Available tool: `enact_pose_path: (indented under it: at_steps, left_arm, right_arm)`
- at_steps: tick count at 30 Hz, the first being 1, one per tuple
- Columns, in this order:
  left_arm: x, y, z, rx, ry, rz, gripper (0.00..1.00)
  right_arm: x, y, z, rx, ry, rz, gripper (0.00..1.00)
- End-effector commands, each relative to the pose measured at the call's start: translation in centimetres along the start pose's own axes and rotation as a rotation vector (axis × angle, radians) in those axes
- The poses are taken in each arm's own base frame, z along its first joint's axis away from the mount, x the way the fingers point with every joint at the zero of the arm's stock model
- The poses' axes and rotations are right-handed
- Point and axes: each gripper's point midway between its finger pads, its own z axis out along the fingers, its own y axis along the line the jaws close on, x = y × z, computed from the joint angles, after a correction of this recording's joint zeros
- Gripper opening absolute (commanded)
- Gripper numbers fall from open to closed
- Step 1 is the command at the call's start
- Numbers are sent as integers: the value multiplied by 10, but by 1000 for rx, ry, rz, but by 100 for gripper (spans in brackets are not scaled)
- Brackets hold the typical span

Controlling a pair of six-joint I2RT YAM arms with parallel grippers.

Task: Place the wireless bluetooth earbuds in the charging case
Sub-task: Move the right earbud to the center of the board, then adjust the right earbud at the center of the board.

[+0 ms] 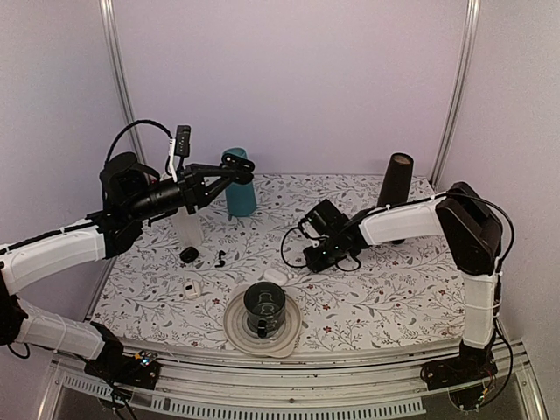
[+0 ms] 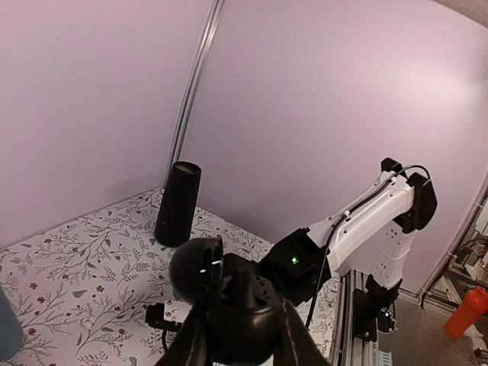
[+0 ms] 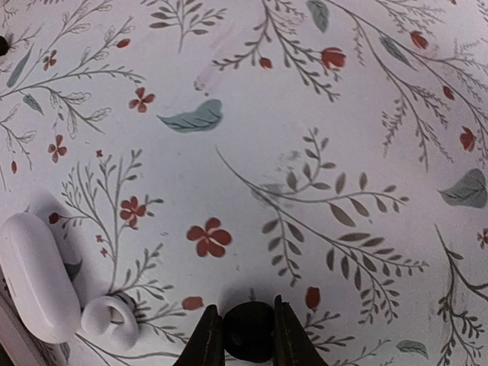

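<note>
Left gripper [image 2: 245, 329] at bottom edge, fingers [image 2: 195, 345] closed on either side of a glossy black charging case [image 2: 236, 309]; its rounded lid part stands up at upper left. Gripper raised above floral tablecloth [image 2: 84, 267]. Black cylinder [image 2: 178, 203] upright on cloth near back wall. Right arm [image 2: 366, 225], white shell with black joints, reaches in from right, green light on its wrist, front end low over cloth behind the case. Metal pole [image 2: 195, 84] in corner. Teal object [image 2: 6, 328] cut off at left edge. Orange item [image 2: 467, 311] off table, far right.
</note>
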Motion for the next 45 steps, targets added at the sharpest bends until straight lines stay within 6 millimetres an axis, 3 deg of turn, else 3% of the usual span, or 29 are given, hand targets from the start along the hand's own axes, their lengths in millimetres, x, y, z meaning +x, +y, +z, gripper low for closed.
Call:
enact_pose_path:
  at_steps: [1, 7, 8, 14, 18, 26, 33, 45]
  left_arm:
    - [-1, 2, -1, 12, -14, 2, 0]
    - [1, 3, 1, 21, -21, -6, 0]
    - [1, 3, 1, 22, -21, -7, 0]
    - [1, 2, 1, 26, -20, -5, 0]
    - [2, 3, 0, 20, -19, 0, 0]
    - [4, 4, 0, 17, -19, 0, 0]
    - [4, 3, 0, 18, -18, 0, 0]
    - [4, 4, -1, 14, -17, -1, 0]
  right_arm:
    - [29, -33, -20, 100, 49, 52, 16]
    - [56, -53, -31, 156, 100, 110, 18]
    - [57, -55, -32, 158, 103, 116, 23]
    - [49, -52, -39, 146, 98, 116, 42]
    - [29, -49, -49, 140, 63, 105, 50]
    - [13, -30, -62, 101, 30, 64, 47]
    - [15, -23, -54, 62, 50, 68, 32]
    - [24, -17, -42, 27, 89, 71, 29]
